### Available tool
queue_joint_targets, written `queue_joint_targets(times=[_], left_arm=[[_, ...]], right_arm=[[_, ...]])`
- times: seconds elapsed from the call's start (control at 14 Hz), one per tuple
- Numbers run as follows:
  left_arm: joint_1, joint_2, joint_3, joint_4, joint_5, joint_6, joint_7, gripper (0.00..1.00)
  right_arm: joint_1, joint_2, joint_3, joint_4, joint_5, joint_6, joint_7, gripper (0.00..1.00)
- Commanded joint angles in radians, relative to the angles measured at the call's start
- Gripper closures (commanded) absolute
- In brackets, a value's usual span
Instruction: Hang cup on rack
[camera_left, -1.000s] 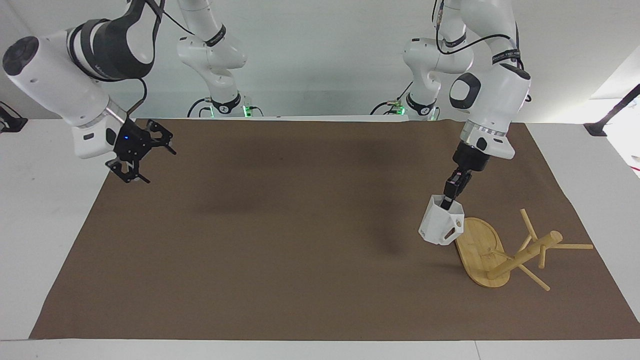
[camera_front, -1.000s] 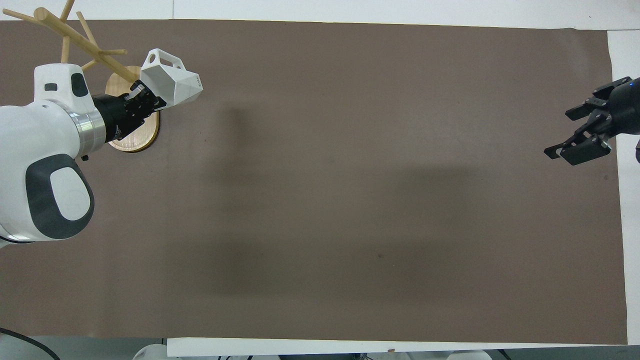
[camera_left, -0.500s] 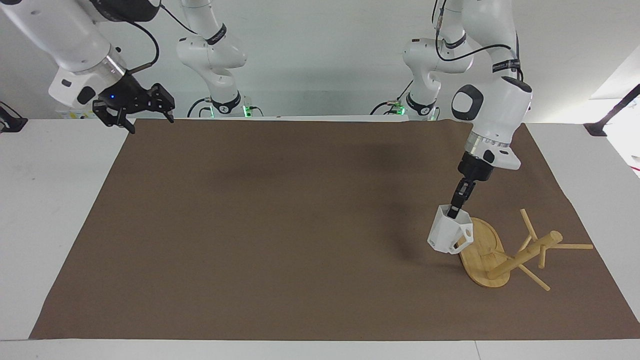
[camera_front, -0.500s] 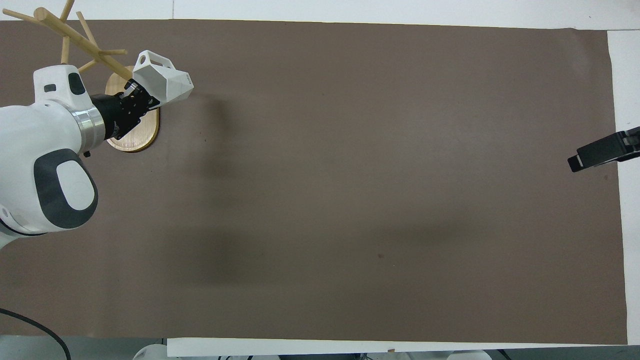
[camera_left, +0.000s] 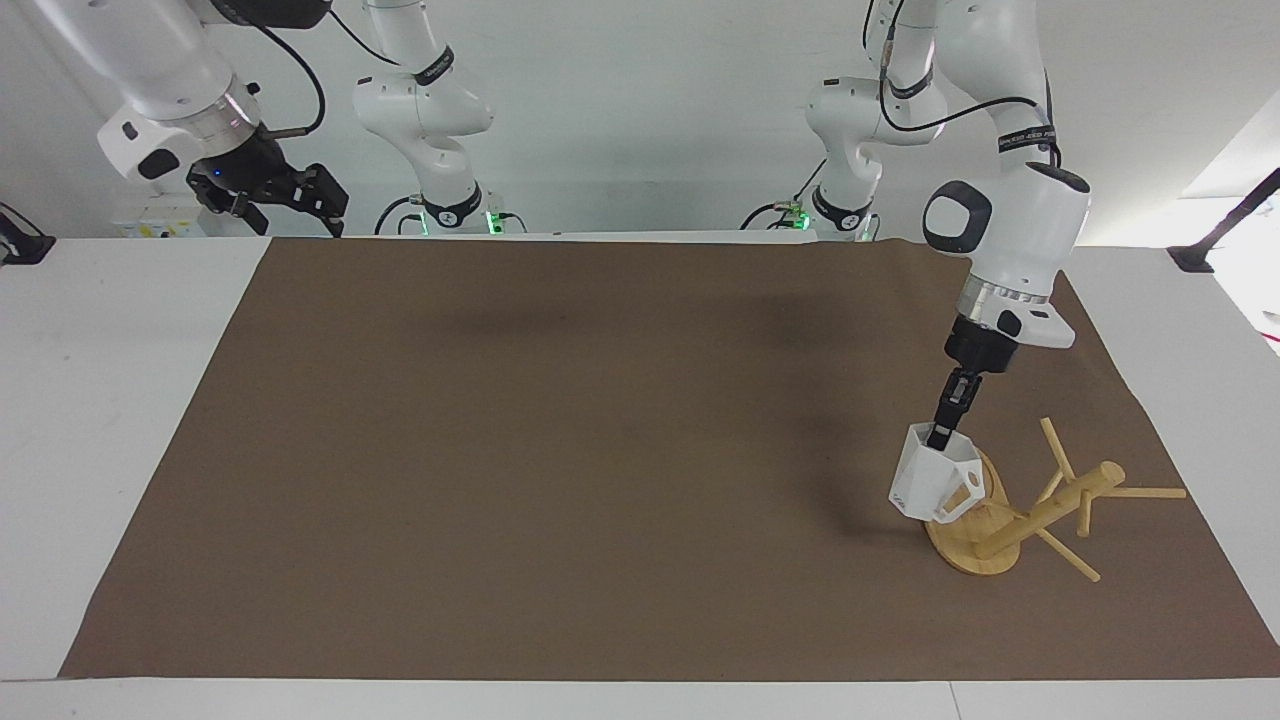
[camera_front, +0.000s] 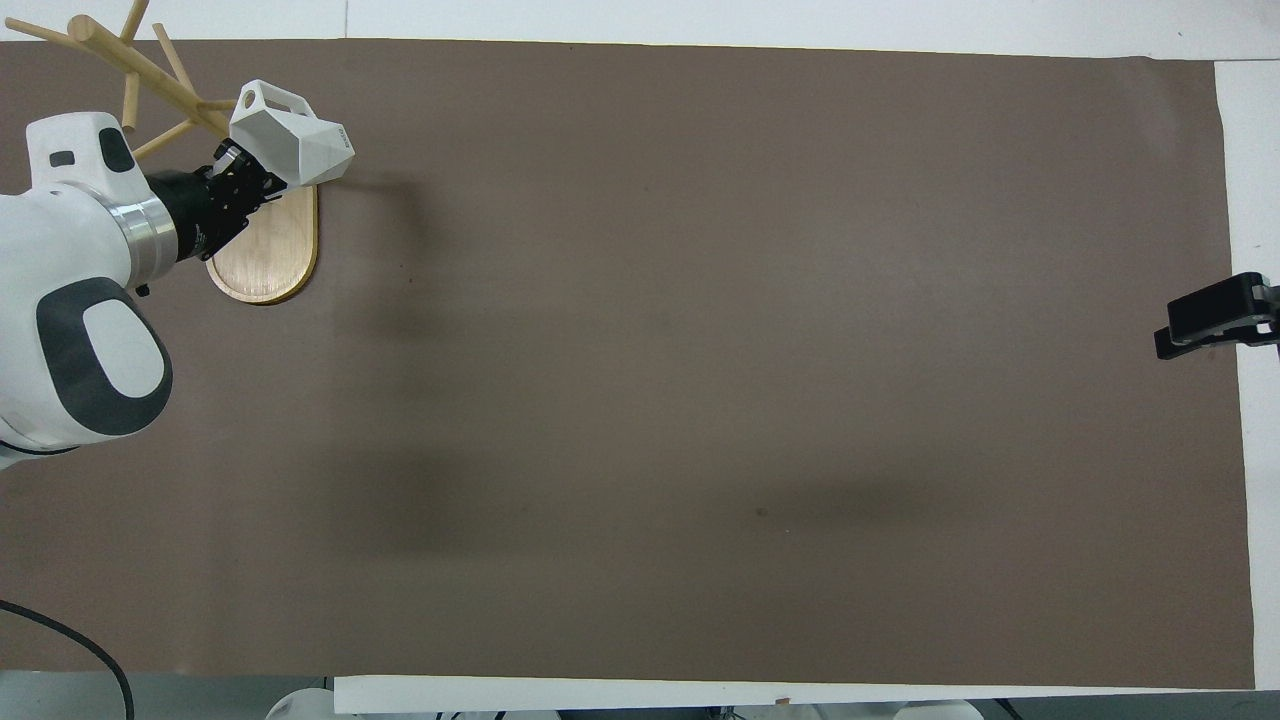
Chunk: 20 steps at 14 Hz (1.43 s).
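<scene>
Brown mat (camera_left: 560, 450); cup (camera_left: 928, 482) over rack (camera_left: 1010, 515)

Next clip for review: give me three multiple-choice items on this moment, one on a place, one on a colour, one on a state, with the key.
1. Where does the mug tree stand?
A. At the left arm's end of the table
B. At the right arm's end
C. Mid-table

2. What colour is the cup?
A. Blue
B. White
C. Red

3. What is the state of the left hand?
A. Open over the mat
B. Shut on nothing
C. Shut on the cup

Key: 1 A, the mug tree is below the left arm; 2 B, its faceted body is plain white; 3 C, the fingers pinch the cup's rim over the tree's base, while the open right hand draws back.
</scene>
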Motion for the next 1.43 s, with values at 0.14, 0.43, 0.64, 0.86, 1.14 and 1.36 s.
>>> queue_joint_targets(times=[0.14,0.43,0.64,0.86,1.14,1.36], left_arm=[[0.035,0.031,-0.008,0.023,-0.014,0.011,0.029,1.0],[0.052,0.055,-0.008,0.031,-0.014,0.012,0.029,1.0],[0.079,0.06,-0.008,0.031,-0.014,0.009,0.028,1.0],[0.092,0.06,-0.008,0.031,-0.015,0.003,0.025,0.8],[0.092,0.06,-0.007,0.031,-0.015,-0.005,0.015,0.0],[0.095,0.01,0.011,0.046,-0.002,-0.127,0.025,0.0]], right_arm=[[0.008,-0.01,-0.001,-0.028,-0.044,0.023,0.017,0.01],[-0.036,-0.015,-0.001,-0.046,-0.028,0.02,0.006,0.01],[-0.032,-0.016,-0.001,-0.047,-0.03,0.018,0.006,0.01],[-0.026,-0.016,0.001,-0.047,-0.028,0.018,0.006,0.01],[-0.029,-0.016,-0.001,-0.047,-0.028,0.018,0.006,0.01],[-0.027,-0.016,-0.001,-0.047,-0.028,0.018,0.006,0.01]])
